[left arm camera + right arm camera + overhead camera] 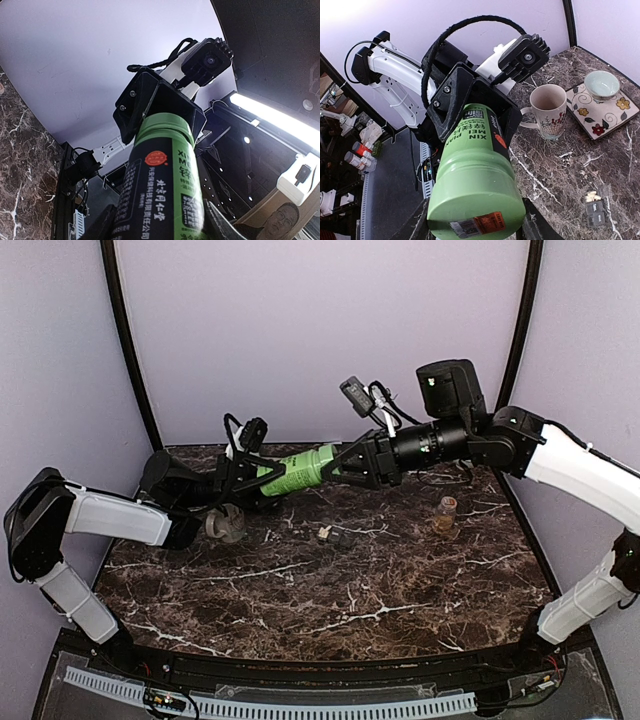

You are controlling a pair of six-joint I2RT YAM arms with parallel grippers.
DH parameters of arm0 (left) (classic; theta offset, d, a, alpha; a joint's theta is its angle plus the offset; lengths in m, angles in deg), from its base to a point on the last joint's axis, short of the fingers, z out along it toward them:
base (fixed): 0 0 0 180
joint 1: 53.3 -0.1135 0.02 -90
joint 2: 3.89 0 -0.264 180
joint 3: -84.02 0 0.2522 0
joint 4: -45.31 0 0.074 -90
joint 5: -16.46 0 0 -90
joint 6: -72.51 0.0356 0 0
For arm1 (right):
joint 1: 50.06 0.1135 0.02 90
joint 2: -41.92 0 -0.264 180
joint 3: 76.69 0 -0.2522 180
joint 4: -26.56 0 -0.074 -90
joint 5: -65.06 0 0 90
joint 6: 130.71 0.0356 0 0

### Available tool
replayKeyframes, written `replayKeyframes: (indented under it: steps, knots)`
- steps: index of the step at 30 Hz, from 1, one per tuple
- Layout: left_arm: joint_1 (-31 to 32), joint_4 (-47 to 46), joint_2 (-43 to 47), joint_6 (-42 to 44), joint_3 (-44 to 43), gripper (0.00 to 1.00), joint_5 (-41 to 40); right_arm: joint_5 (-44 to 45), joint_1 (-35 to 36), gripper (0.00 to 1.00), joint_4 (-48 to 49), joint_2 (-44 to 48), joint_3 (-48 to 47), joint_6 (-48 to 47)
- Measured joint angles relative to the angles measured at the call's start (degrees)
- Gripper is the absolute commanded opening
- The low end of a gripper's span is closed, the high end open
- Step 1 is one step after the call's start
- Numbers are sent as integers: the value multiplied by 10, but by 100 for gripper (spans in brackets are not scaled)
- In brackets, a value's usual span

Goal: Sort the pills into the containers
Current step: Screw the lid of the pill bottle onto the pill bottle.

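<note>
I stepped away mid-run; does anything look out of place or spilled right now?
Mainly the green bottle: it hangs sideways above the table, clamped end to end between the left gripper and right gripper. A few pills lie by the grey container, possibly loose.

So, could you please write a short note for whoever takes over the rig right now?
Left gripper: shut on the labelled end of the green bottle.
Right gripper: shut on its plain green end; bottle held between them above the table.
Pills: a few at one end of the dark grey containers, mid-table.
Done: no clear sorting yet.
To do: probably open the bottle, sort pills into compartments.
</note>
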Motion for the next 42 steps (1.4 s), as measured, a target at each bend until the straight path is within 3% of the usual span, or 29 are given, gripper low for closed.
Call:
replayKeyframes:
  steps: [42]
  knots:
    - [-11, 25, 1, 5, -31, 0, 6, 48, 11, 23, 30, -16, -15, 18]
